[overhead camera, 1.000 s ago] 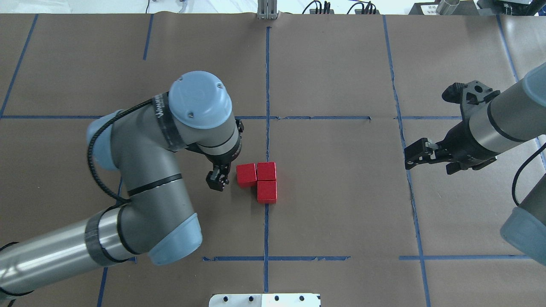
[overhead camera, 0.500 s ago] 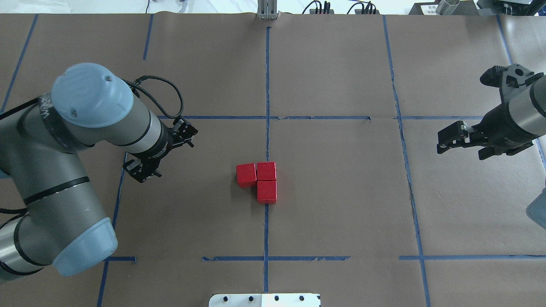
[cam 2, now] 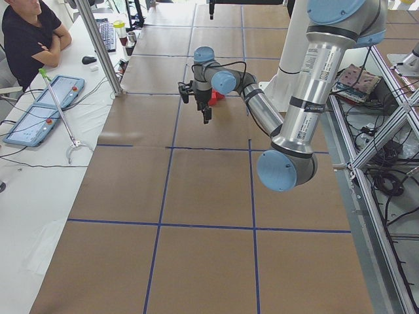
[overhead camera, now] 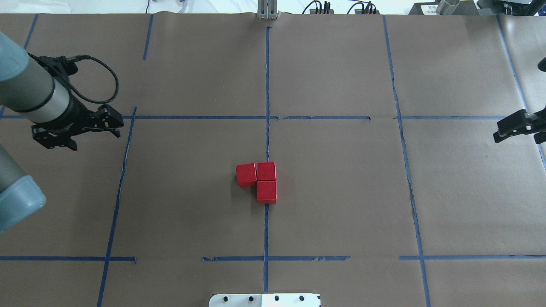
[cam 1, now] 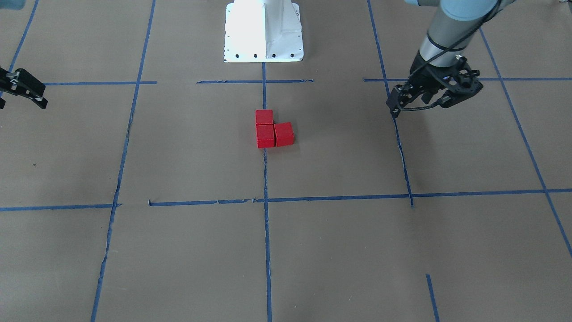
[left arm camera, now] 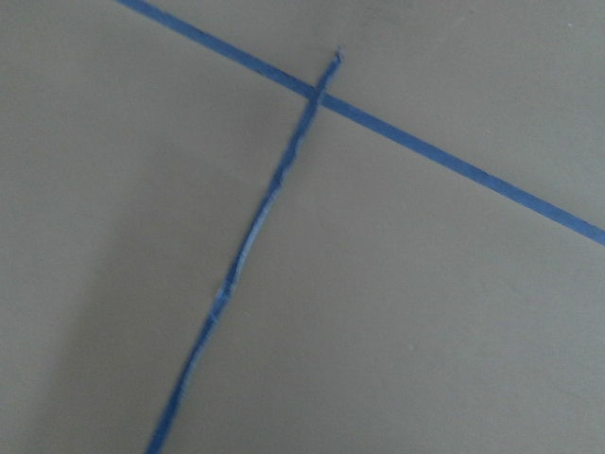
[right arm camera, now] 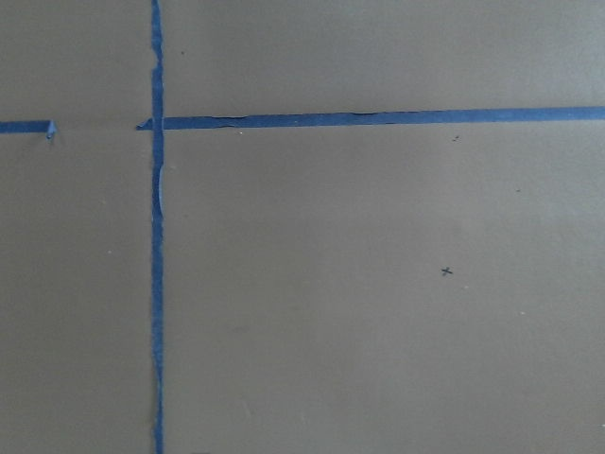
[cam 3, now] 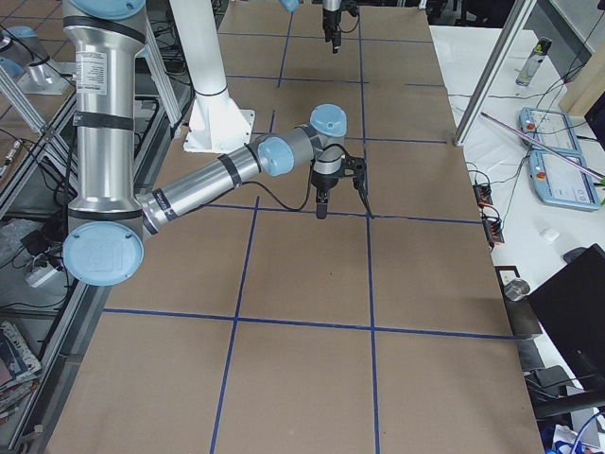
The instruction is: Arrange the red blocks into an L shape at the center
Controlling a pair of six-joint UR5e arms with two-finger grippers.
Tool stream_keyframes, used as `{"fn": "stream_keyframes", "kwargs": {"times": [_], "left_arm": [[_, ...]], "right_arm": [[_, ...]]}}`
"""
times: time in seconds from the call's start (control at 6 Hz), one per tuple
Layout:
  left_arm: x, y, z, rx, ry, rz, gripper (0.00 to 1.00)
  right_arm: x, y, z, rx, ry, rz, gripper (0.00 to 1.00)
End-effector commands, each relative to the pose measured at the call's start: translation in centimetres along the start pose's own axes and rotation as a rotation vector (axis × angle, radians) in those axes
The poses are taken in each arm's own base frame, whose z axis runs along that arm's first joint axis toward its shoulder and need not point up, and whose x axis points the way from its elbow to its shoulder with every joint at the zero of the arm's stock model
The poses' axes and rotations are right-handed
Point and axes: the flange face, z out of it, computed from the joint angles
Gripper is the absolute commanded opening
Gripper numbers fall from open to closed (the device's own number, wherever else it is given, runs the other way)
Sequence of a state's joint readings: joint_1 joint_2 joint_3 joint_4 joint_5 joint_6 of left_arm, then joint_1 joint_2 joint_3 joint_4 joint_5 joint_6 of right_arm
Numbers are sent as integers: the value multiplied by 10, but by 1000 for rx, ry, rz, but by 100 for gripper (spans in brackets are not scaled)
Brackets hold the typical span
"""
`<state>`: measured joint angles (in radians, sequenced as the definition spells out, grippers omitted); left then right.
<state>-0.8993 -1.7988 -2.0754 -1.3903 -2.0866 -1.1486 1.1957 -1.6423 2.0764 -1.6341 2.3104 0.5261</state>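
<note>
A seated person w/ folded arms by a white side bench; 2 tablets, a mouse, cables there.

Robotics lab. The counter is paper-covered with a blue tape grid. Control tablets lie before a seated person; cables trail beside aluminium framing.

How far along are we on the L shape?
Looks done: the three red blocks sit touching in an L on the centre blue tape line. Nothing is in hand: the left gripper and right gripper are both off at the sides, empty. Nothing visible remains.
</note>
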Motion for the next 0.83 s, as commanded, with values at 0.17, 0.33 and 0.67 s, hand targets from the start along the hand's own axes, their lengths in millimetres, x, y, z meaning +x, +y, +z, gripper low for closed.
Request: {"fn": "stream_keyframes", "kwargs": {"times": [0.17,0.33,0.67], "left_arm": [[-213,-139,-11,-64,-4,361,100],[-265,-165,-13,-71,10,396,100],[-339,-164,-13,-81,20,366,100]], "right_arm": [[145,-1,3,-21,-22,-90,100],[176,2,-1,-11,-36,-68,100],[187,15,4,-21,-31,-58,100]]}}
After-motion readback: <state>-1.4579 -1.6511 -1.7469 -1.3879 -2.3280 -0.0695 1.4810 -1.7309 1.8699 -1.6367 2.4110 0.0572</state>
